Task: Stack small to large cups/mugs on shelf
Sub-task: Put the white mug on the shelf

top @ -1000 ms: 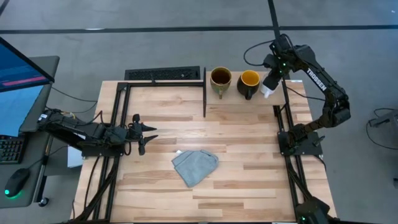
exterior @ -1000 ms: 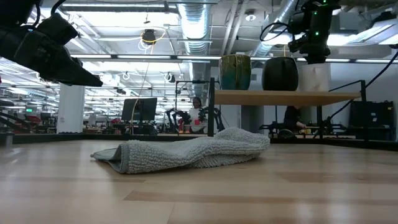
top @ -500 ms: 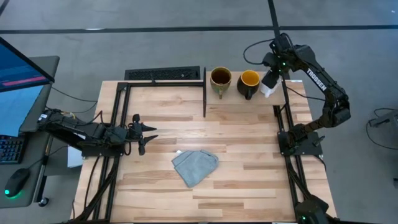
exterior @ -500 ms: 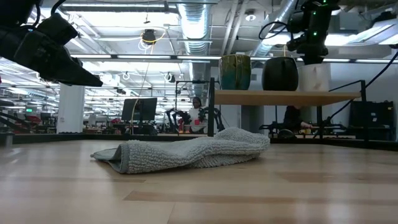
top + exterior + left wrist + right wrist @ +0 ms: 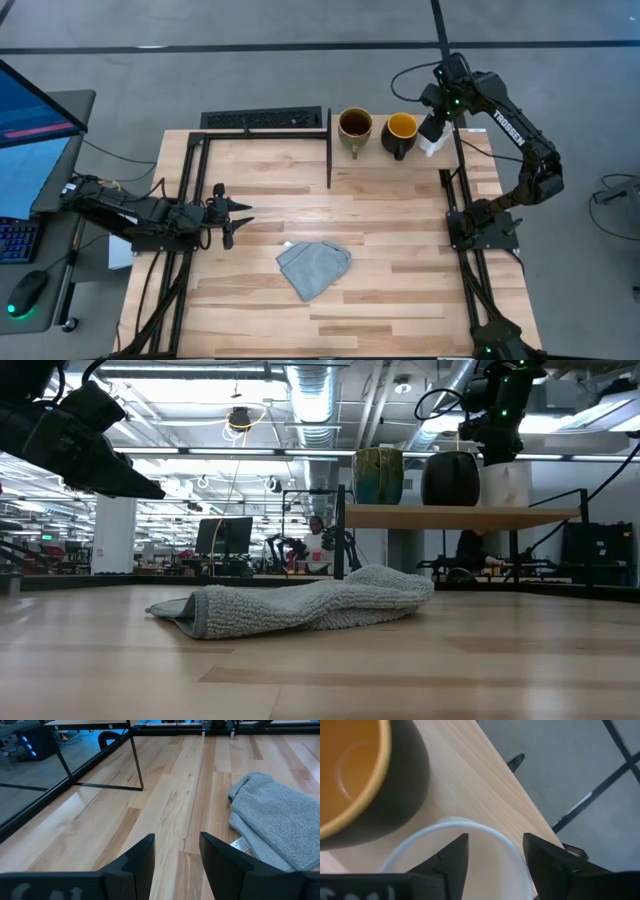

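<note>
- So the right gripper (image 5: 431, 131) is up in the upper right of the overhead frame, sitting right over the white mug (image 5: 429, 146) at the far right end of the shelf (image 5: 368, 158).
- Its wrist camera shows the two fingers (image 5: 451, 860) spread, straddling the white rim (image 5: 485, 831). One looks to be inside the cup and the other outside it, but I honestly can't tell if either pad is touching the wall.
- Mug count: three, all in a row on the shelf — olive-tan mug (image 5: 354, 127) on the left, dark mug with the orange inside (image 5: 400, 133) in the middle, white one on the right and just beside the dark one.
- One shelf, one grey cloth (image 5: 314, 267) lying lower centre of the table, two arms.
- What could go wrong, my guess: the white mug sits close to the shelf's right edge, so a finger catching the rim on the way out could drag or tip it off that side.
- Same deal toward the other side — it's so near the dark mug that a sideways nudge could knock the two together.
- The left gripper (image 5: 232, 215) is parked at the left middle of the table, fingers (image 5: 136, 862) apart, gripping nothing, well away from the shelf.
</note>
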### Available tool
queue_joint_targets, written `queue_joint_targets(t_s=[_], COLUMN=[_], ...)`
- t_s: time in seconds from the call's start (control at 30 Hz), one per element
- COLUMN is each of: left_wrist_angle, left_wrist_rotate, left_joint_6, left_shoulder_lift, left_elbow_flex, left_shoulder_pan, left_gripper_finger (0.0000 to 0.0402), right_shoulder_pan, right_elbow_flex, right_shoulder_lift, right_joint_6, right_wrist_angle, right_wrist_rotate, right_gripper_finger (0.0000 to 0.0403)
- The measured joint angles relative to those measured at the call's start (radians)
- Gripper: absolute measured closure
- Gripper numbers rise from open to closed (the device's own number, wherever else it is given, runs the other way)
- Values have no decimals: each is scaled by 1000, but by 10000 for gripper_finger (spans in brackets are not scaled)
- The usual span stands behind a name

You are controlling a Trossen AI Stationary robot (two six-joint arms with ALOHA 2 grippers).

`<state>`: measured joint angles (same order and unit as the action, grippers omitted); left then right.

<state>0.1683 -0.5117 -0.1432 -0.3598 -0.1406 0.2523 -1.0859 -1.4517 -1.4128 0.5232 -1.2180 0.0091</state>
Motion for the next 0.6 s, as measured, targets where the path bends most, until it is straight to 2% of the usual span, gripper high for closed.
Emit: queue_joint_targets(t_s=[0.6], left_wrist_angle=[0], left_wrist_rotate=[9], left_joint_6=[-16], left_shoulder_lift=[0], left_elbow_flex=[0], left_shoulder_pan=[0], left_gripper_finger=[255], right_shoulder_pan=[0], right_elbow_flex=[0], right_shoulder_lift=[0], right_joint_6=[8], right_wrist_angle=[0], right_wrist_rotate=[-23], right_gripper_finger=[187])
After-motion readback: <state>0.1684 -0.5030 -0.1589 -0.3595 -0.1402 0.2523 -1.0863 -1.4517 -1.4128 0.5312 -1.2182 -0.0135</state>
